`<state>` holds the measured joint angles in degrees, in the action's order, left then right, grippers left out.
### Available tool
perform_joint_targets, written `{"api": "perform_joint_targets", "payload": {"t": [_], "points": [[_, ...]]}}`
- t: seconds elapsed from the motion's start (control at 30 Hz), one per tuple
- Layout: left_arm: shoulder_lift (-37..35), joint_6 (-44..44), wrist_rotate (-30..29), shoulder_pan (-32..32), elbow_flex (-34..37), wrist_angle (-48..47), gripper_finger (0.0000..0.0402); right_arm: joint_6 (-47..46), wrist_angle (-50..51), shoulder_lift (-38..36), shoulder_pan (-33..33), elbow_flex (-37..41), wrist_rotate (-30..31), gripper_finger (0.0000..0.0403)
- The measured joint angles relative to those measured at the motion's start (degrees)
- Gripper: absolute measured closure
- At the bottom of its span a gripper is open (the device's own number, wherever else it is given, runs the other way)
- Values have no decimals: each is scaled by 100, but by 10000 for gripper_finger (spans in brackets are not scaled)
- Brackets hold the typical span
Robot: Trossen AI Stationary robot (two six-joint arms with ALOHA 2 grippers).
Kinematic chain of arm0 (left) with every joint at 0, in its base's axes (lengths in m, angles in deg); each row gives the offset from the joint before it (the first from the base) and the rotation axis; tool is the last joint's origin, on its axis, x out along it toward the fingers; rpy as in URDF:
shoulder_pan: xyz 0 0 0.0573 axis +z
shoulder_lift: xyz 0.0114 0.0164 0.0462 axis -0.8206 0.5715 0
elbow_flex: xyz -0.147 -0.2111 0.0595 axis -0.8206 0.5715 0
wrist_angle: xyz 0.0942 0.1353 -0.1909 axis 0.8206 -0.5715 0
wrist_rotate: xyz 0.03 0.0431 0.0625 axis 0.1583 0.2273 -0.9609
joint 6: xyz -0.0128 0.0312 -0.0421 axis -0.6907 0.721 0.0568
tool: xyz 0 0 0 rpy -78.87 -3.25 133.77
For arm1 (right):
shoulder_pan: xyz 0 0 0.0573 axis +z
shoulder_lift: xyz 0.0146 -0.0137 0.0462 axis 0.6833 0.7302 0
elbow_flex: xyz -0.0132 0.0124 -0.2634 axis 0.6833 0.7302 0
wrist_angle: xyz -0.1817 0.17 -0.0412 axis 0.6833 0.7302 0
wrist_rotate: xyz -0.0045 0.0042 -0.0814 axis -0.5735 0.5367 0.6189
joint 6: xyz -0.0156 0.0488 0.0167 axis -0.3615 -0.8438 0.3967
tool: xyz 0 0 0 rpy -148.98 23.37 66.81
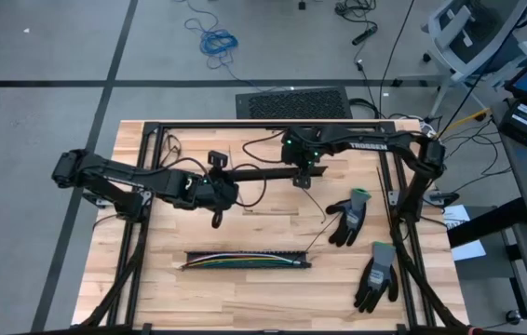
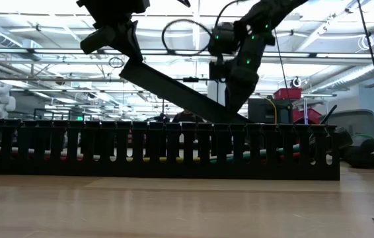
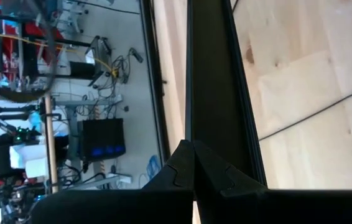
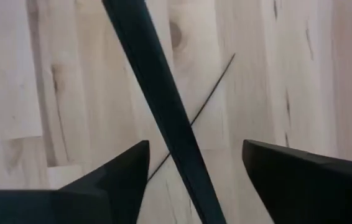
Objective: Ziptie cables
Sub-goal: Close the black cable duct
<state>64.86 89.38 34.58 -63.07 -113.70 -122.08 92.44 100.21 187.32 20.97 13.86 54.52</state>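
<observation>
The cables (image 1: 243,262) lie as a multicoloured bundle inside a black slotted duct (image 2: 160,149) near the table's front edge. Above the table's middle a long flat black strip (image 1: 263,174) slants down toward the right in the low view. My left gripper (image 3: 193,146) is shut on the strip's left end. My right gripper (image 4: 194,155) is open at the strip's other end, one finger on each side and a gap to both. A thin dark strand (image 4: 210,90) lies on the wood below it. My left gripper pinches the strip's left end (image 3: 208,134) between its two shut fingers. The fingers lie along the strip, which runs straight out beyond them toward the table's right. The held end is lifted clear, and the strip (image 2: 174,89) tilts down away from it.
Two dark gloves (image 1: 349,216) (image 1: 376,275) lie on the table's right part. Black frame rails (image 1: 263,124) run along the far edge and both sides. Bare wood lies between the duct and the arms.
</observation>
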Motion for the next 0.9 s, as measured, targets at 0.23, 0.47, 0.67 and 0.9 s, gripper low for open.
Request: {"api": "perform_joint_targets", "payload": {"t": [0.23, 0.47, 0.67, 0.9], "points": [[-37, -2, -216, 0, -2, -2, 402, 3, 9, 177, -108, 0, -271, 301], [-39, -31, -278, 2, -2, 11, 402, -412, 137, 107, -26, -2, -221, 397], [-135, 143, -1079, 2, -191, -206, 401, -599, 470, 83, 7, -1, 412, 399], [-1053, -2742, -408, 129, -595, -665, 401, -446, 895, -526, 392, -4, 2784, 401]]}}
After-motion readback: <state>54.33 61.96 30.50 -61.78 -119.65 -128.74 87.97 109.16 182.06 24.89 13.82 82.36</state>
